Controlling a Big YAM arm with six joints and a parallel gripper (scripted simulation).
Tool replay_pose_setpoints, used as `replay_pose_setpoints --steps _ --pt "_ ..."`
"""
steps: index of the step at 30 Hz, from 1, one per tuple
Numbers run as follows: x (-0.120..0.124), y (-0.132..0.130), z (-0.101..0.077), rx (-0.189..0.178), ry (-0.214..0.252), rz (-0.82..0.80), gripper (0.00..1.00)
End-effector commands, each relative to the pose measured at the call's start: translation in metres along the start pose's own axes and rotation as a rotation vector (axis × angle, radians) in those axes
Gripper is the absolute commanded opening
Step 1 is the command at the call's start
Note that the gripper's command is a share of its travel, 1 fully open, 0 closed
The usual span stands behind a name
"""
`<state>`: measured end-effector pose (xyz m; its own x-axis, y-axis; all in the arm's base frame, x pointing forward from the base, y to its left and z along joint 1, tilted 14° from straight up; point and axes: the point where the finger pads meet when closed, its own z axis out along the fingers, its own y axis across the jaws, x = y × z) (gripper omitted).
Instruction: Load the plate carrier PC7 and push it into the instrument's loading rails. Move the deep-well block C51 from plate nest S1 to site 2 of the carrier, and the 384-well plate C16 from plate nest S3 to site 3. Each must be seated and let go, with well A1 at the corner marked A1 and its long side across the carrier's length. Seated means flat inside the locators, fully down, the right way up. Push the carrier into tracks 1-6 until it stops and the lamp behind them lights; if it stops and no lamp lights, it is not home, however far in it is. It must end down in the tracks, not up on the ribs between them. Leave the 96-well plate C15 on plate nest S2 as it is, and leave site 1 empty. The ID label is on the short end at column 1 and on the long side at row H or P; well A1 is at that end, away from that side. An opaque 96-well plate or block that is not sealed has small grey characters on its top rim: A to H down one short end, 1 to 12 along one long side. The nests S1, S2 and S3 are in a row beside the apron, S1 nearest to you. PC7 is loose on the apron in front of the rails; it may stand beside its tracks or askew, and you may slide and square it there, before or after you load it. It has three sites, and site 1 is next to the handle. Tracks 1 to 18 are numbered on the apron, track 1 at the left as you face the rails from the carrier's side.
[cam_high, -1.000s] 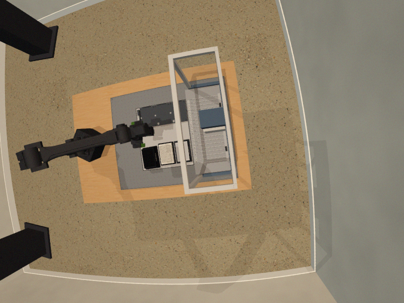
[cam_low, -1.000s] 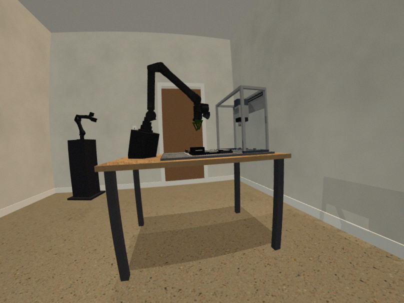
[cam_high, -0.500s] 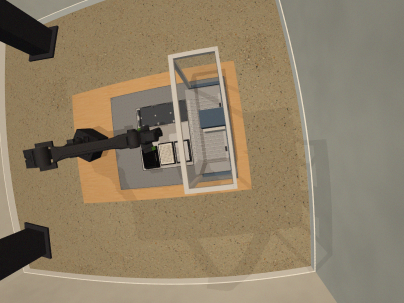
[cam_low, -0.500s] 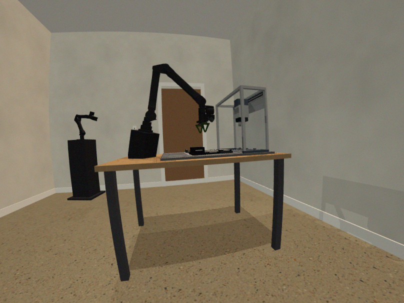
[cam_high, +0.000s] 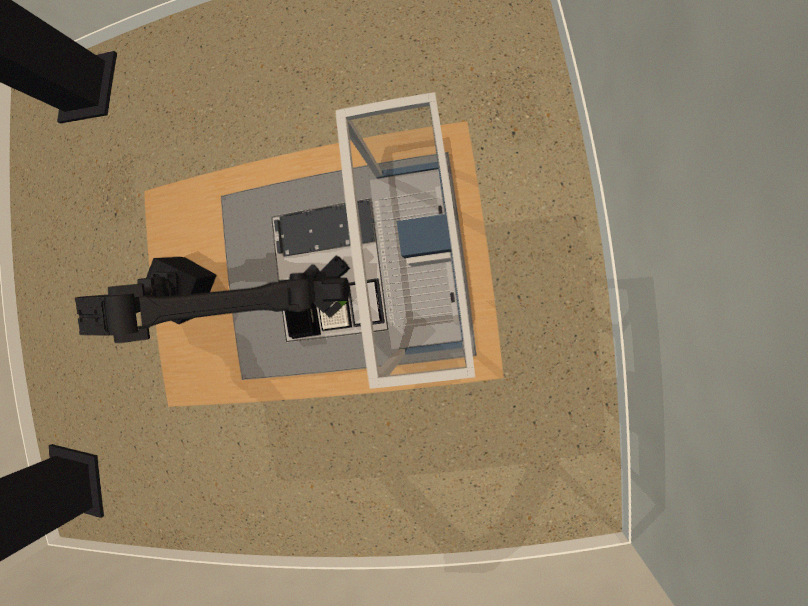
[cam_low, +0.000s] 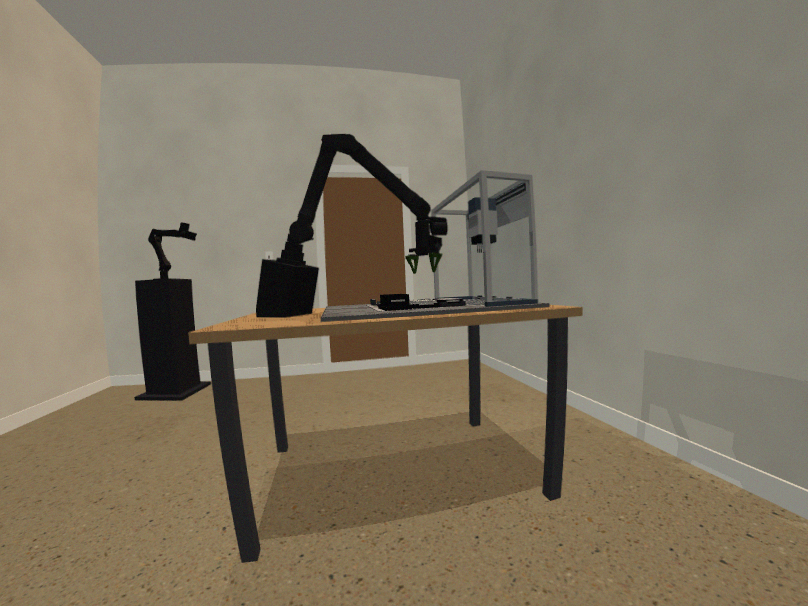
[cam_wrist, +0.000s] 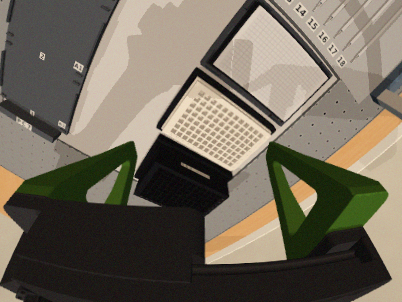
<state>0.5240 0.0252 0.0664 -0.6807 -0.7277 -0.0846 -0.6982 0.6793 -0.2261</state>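
Currently the hand (cam_wrist: 200, 179) hangs fully apart, empty, high above the white 96-well plate beside the black block (cam_wrist: 176, 179), which sits in its nest nearest the worktop's (cam_low: 261, 324) arm-side edge, awaiting pickup.

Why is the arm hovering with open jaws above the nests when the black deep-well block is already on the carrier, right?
Not quite: the black deep-well block sits in its nest beside the white 96-well plate, as the wrist view shows. The carrier has nothing on it. The gripper does hover above the nests, jaws open.
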Motion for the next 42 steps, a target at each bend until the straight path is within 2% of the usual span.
replay_pose_setpoints --steps 1,10,12,14,18,20,26,30,31,42 --pt "-0.021 -0.039 -0.003 0.03 -0.027 -0.167 1.0" --pt "-0.039 -0.09 0.022 0.033 -0.021 -0.468 1.0" --pt "-0.039 -0.09 0.022 0.033 -0.021 -0.468 1.0" --pt "-0.043 -0.102 0.027 0.034 -0.02 -0.534 1.0" --pt "-0.051 -0.097 0.027 0.038 -0.021 -0.683 1.0" --pt "-0.052 -0.1 0.018 0.053 -0.026 -0.747 1.0" --pt "-0.052 -0.101 0.018 0.059 -0.021 -0.947 1.0" --pt "-0.052 -0.101 0.018 0.059 -0.021 -0.96 1.0" --pt "-0.053 -0.102 0.03 0.062 -0.021 -0.958 1.0" --pt "-0.048 -0.106 0.061 0.059 -0.018 -0.948 1.0"
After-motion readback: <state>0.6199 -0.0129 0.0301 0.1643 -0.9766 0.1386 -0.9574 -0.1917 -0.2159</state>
